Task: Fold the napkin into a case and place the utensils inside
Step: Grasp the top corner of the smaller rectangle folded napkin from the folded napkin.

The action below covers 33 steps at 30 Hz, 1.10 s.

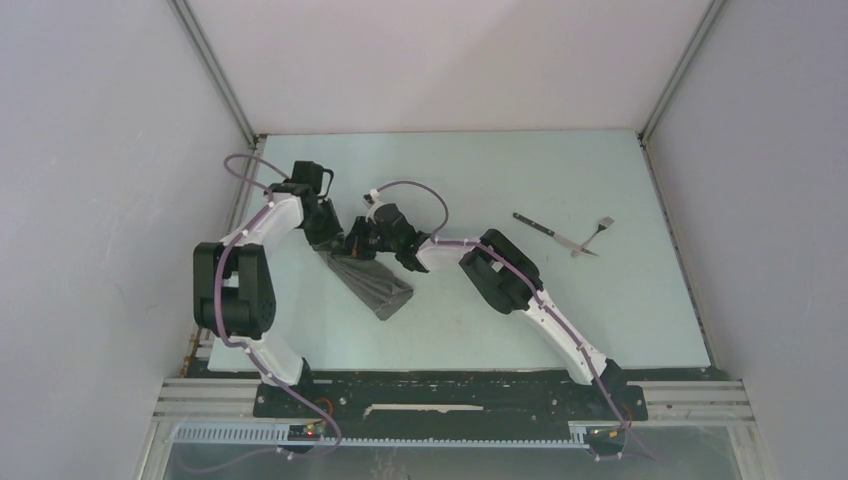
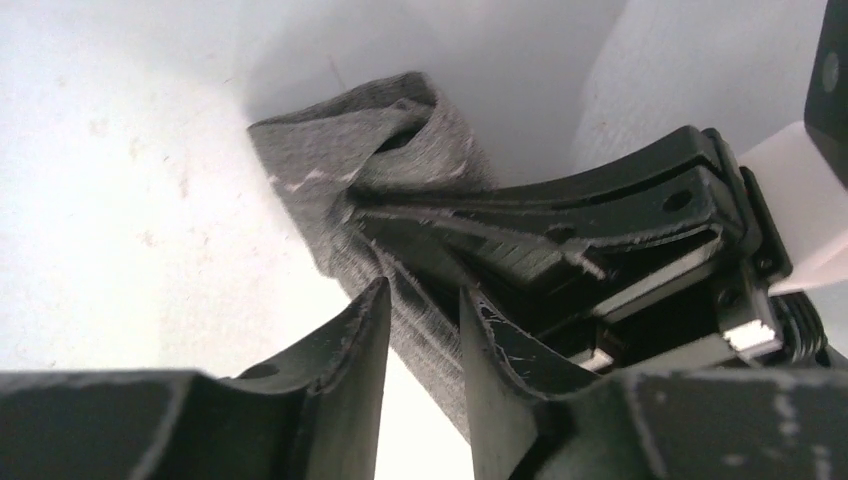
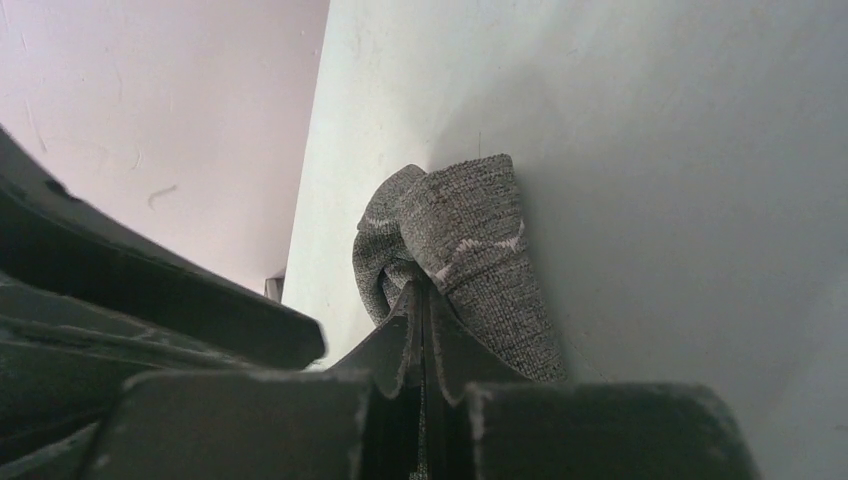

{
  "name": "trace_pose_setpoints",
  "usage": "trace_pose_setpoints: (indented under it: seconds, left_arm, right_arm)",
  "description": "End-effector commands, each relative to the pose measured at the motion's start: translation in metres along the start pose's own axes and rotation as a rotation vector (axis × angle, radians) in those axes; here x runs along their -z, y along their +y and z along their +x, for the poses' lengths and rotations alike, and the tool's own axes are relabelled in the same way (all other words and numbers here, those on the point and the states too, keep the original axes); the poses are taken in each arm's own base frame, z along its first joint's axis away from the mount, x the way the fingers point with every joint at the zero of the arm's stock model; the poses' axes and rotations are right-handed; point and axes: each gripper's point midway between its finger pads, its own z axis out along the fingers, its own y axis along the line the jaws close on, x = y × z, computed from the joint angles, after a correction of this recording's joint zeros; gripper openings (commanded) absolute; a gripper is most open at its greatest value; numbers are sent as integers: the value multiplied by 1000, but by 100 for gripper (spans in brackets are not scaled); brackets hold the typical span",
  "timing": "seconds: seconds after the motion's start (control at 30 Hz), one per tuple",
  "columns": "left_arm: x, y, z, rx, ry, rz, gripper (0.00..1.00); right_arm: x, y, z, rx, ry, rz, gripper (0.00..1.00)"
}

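Napkin (image 1: 372,282) lay as a narrow folded grey strip on the surface (image 1: 500,170), left of centre, under both wrists. Right jaws were pressed together on a bunched fold at its far-left end, and the cloth puckered round the tips. Left jaws stood parted with cloth showing in the gap; no firm pinch seen. Knife (image 1: 540,229) and fork (image 1: 598,231) lay crossed, well apart to the right.

Judgement: cloth is soft, light and limp, so the layers would likely slide or spring open once freed. Best hold is a pinch through all layers at a hemmed edge, not mid-panel. Cutlery is thin, stiff and probably slippery; take it by the handle.
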Motion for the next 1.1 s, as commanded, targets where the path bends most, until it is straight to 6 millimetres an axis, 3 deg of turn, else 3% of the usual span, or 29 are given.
trace_pose_setpoints:
  seconds: [0.0,0.03,0.13,0.23,0.3,0.43,0.63,0.7,0.93,1.07]
  left_arm:
    - [40,6,-21,89,-157,54,41]
    - [48,11,-23,127,-195,66,44]
    - [43,33,-24,256,-236,110,49]
    - [22,50,-17,321,-159,112,48]
    - [3,59,-10,372,-98,106,42]
    - [-21,63,-6,437,-32,140,35]
    - [-37,53,9,428,67,183,33]
    - [-39,50,16,423,93,203,33]
    - [-36,55,22,403,107,180,32]
    - [-10,64,10,379,4,128,37]
  right_arm:
    - [-3,-4,1,-6,7,44,0]
    - [-3,-5,2,-9,11,50,0]
    - [-2,-4,3,-11,13,57,0]
    - [-3,-3,6,-13,22,66,0]
    - [-3,-1,5,-11,19,71,3]
    - [-4,2,4,-10,22,78,3]
    - [-14,11,7,31,33,100,7]
    - [-20,22,7,53,32,85,7]
    - [-24,12,13,52,41,110,8]
    - [-17,6,12,31,37,123,11]
